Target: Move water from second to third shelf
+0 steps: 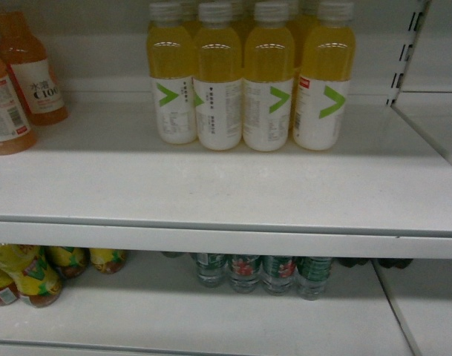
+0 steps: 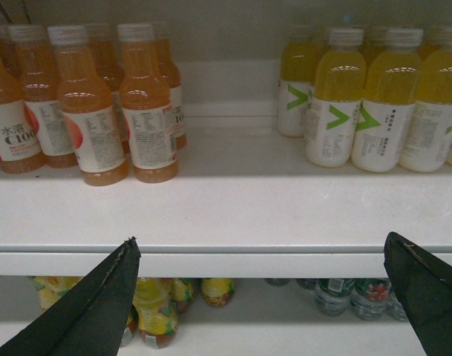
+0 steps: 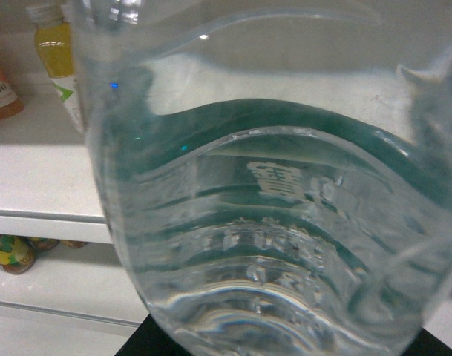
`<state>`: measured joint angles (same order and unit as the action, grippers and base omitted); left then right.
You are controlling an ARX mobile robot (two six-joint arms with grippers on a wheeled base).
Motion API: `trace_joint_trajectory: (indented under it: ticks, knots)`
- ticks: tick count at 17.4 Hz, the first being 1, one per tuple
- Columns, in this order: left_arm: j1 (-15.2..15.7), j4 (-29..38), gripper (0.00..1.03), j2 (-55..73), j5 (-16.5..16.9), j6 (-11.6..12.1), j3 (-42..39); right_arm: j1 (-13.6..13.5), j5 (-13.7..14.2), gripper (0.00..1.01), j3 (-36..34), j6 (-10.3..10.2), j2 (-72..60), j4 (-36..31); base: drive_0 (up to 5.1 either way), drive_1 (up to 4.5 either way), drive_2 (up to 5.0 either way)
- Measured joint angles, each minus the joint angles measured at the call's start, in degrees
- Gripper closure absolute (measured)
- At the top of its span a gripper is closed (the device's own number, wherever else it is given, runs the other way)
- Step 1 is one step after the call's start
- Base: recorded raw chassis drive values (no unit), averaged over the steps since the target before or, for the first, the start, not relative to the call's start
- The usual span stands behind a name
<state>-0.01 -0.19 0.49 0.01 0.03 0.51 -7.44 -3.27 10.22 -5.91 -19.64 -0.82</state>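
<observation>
Water: clear ribbed plastic bottle, green label (image 3: 285,222) filling right wrist frame, seemingly gripped by right end effector | heavy, slick, squashy; grip mid-ribs | left end effector (image 2: 263,297) wide, empty

Light: dim, from above, greenish cast | Shadows: lower white shelf (image 1: 211,319) dark beneath the upper white shelf board (image 1: 211,185) | Glare: small highlights on the yellow-drink plastic bottles (image 1: 269,81) | Blur: clear ribbed plastic water bottle (image 3: 285,222) fills the right wrist view, soft, distorting what lies behind | Noise: grainy throughout
</observation>
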Motion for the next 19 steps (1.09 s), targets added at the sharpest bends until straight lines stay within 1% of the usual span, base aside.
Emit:
trace_joint_trajectory:
  ticks: [19]
  knots:
    - [0.0,0.0,0.05,0.0,0.0,0.0,0.0,0.0,-0.2,0.64,0.0,0.0,-0.1,0.0,-5.0,2.48,2.5]
